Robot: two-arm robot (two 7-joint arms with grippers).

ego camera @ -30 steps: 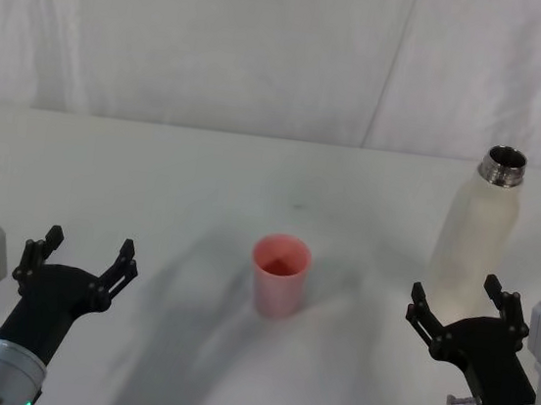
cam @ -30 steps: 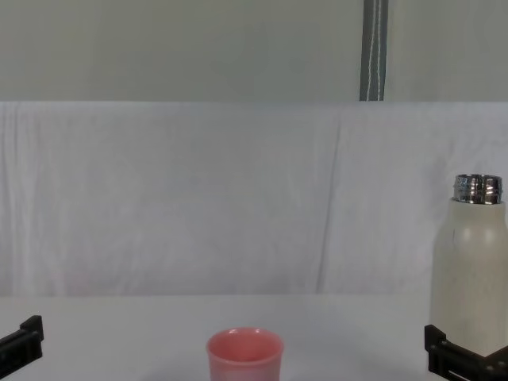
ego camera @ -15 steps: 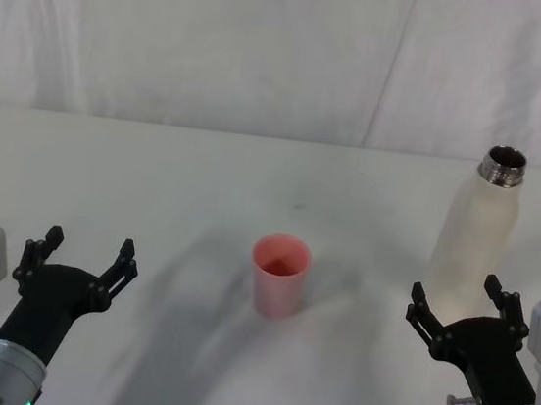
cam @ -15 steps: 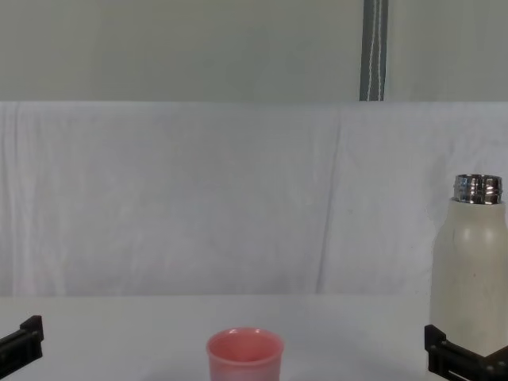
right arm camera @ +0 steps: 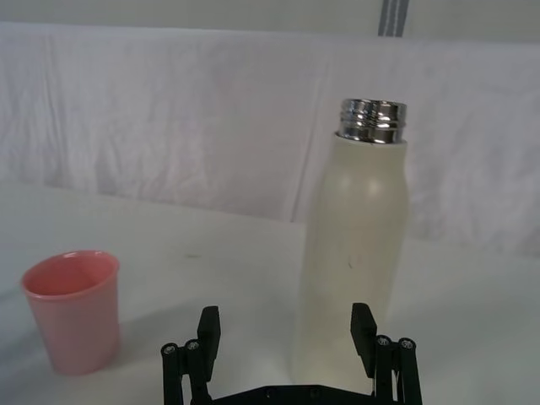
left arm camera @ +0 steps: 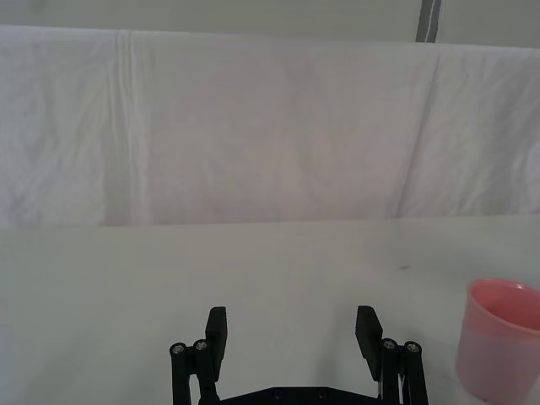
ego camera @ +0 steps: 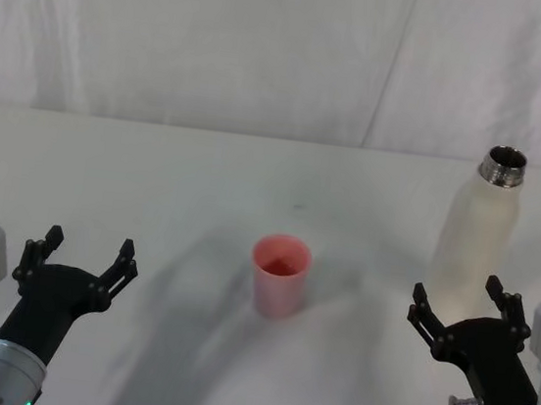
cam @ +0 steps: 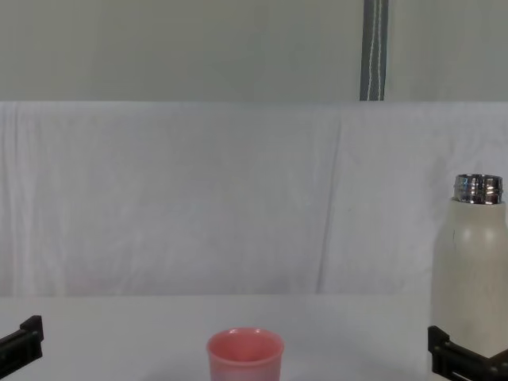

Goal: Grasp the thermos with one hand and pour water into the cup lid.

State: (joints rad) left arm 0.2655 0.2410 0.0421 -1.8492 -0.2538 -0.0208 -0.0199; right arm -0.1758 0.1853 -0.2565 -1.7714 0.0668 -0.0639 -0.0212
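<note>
1. The desk (ego camera: 155, 178), covered in white cloth with a white draped backdrop behind it, carries 2 things, well apart from each other.

2. The thermos (ego camera: 478, 228) is the largest of them. It stands upright at about 2 o'clock in the head view, long axis vertical, with its open steel neck pointing straight up and no cap on it. Its body looks smooth and rigid — likely slippery under hard plastic fingers — and, if it holds water, it should be fairly heavy and top-loaded when tipped. The straight mid-body, below the rounded shoulders, looks like the best place to take hold; the shiny neck would be a poor grip.

3. The right tool (ego camera: 465, 302) sits at about 4 o'clock, just in front of the thermos base and not touching it. Its fingers are spread wide, and in the right wrist view the bottle stands between and beyond them, so the approach looks lined up.

4. The left tool (ego camera: 85, 257) rests at about 8 o'clock, fingers also spread apart and holding nothing, well away from both things.

5. The cup lid (ego camera: 279, 276) stands near the centre of the desk, mouth up, between the 2 arms — small, light and easy to knock over. Whether anything is in it I cannot tell. Pouring will probably call for a slow tilt of the neck toward 9 o'clock, over its rim.
</note>
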